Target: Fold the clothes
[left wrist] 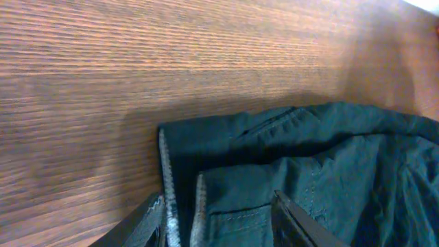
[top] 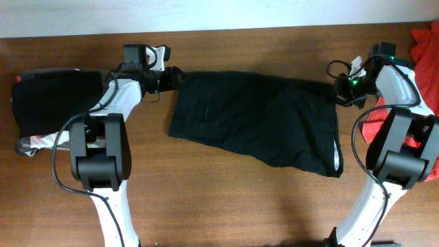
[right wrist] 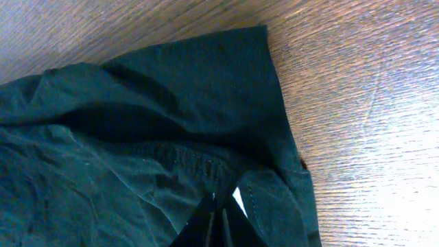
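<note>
Your right gripper (right wrist: 218,221) pinches the black garment (top: 254,116) by the table's (top: 226,199) far edge; left gripper (left wrist: 216,221) gapes astride its hem. Folding left to do.

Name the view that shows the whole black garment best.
Overhead: the black garment lies spread out, nearly its full outline visible. The left wrist view shows only one hemmed corner; the right wrist view, another wrinkled corner.

White curved links, black boxy joint housings on left arm (top: 113,202) and right arm (top: 368,201); looping black cables (top: 354,140). Green light (top: 353,82) at right wrist. Left hand (left wrist: 216,200), right hand (right wrist: 218,209): black fingers.
</note>
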